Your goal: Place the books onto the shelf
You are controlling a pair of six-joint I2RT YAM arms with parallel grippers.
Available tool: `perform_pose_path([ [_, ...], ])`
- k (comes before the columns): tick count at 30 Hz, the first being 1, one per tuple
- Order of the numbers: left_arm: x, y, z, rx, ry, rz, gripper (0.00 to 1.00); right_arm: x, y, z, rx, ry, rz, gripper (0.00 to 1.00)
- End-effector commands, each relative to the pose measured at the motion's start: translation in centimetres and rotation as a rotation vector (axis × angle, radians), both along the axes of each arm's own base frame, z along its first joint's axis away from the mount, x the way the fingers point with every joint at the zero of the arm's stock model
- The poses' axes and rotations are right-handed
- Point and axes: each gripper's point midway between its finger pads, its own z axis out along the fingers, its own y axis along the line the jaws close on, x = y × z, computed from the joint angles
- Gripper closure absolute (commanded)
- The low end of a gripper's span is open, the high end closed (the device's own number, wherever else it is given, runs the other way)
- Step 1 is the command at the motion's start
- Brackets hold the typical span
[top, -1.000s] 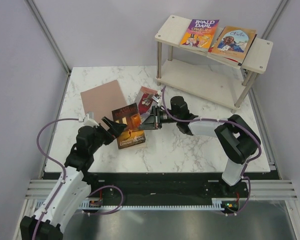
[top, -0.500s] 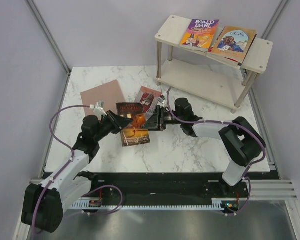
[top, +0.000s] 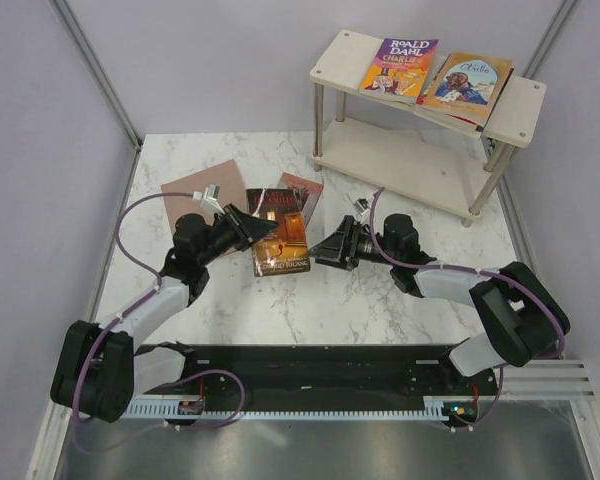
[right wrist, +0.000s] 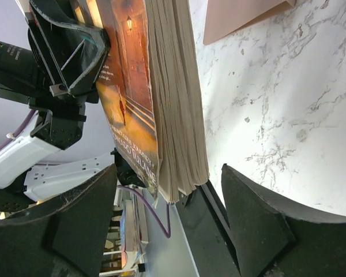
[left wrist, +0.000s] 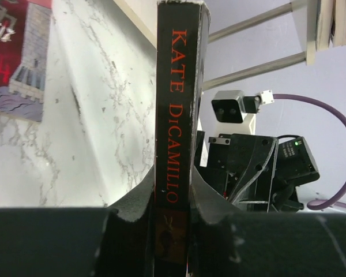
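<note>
Brown book (top: 282,246) fills the gap between left hand (top: 255,228) and right hand (top: 322,251).

Both arms are built of white shells set between black joint housings, as seen on the left arm (top: 145,312) and the right arm (top: 448,282); a purple cable (top: 121,232) is run along the left arm, and a second purple cable (left wrist: 334,118) along the right; the left gripper (left wrist: 173,199) and the right gripper (right wrist: 168,170) are fitted with matte black, wedge-shaped fingers (right wrist: 259,231); a white two-lens camera block (left wrist: 230,107) is mounted at the right wrist; a green light (left wrist: 297,142) is lit on the black housing there.
</note>
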Motion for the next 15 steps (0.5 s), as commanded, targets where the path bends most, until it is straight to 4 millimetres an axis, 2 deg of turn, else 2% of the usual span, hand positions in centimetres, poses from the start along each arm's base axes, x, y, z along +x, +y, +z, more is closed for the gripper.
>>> perform_pose_path([
  [1, 0.7, -2.2, 6.2, -0.112, -0.168, -0.072, 0.98, 0.4, 0.2, 2.2, 0.094, -0.05, -0.029, 0.2],
  [7, 1.1, -4.0, 6.6, -0.136, -0.167, -0.11, 0.98, 0.3, 0.3, 2.6, 0.146, -0.047, -0.025, 0.19],
  [12, 1.4, -4.1, 6.6, -0.141, -0.171, -0.1, 0.98, -0.1, 0.2, 2.3, 0.143, -0.028, -0.024, 0.19],
  [15, 1.5, -4.1, 6.4, -0.138, -0.166, -0.098, 0.98, -0.3, 0.0, 2.2, 0.144, -0.029, -0.034, 0.25],
])
